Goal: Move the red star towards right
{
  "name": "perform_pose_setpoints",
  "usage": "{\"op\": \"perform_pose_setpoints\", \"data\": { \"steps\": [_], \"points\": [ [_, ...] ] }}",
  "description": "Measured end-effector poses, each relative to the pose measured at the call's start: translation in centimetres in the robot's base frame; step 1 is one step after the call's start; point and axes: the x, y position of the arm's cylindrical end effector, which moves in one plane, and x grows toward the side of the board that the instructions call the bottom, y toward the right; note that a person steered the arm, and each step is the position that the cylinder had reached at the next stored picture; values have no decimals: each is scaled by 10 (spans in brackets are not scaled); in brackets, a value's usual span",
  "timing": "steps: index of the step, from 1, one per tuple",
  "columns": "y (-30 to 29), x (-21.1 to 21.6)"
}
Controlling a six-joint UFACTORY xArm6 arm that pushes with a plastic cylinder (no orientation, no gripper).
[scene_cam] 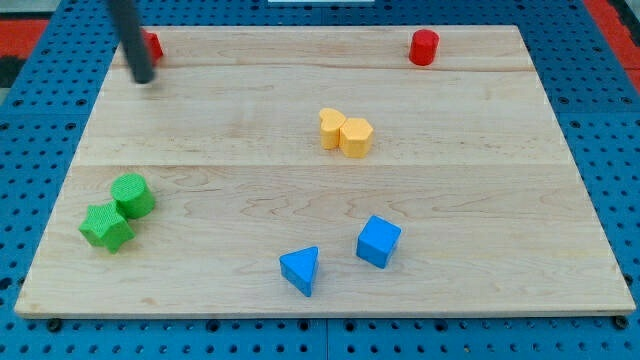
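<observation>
The red star [153, 45] sits at the table's top-left corner, close to the top edge, and my rod hides most of it, so only a red sliver shows on the rod's right side and its points cannot be made out. My tip [144, 79] is moving at or just above the wooden table [300, 190], just below and slightly left of that sliver; whether it touches the star cannot be told. I carry nothing and clasp nothing, since the rod has no jaws and can only shove. The star looks like a small, stiff, light block that should slide readily on smooth wood, though its points will probably make it spin if struck off-centre. There is no taking hold of it; the best contact, I judge, is the middle of its left face, with the tip brought round to the side nearest the table's left edge. A red cylinder [424, 47] stands well apart near the top-right corner, along the same top edge, so a rightward push has a long clear run before meeting it.
</observation>
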Motion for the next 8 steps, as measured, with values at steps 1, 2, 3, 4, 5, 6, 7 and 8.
{"op": "perform_pose_setpoints", "data": {
  "steps": [1,2,3,4,5,6,7,8],
  "points": [
    [-17,-3],
    [-11,-25],
    [-18,-41],
    [21,-54],
    [12,-56],
    [-18,-71],
    [-12,-60],
    [22,-75]
  ]
}}
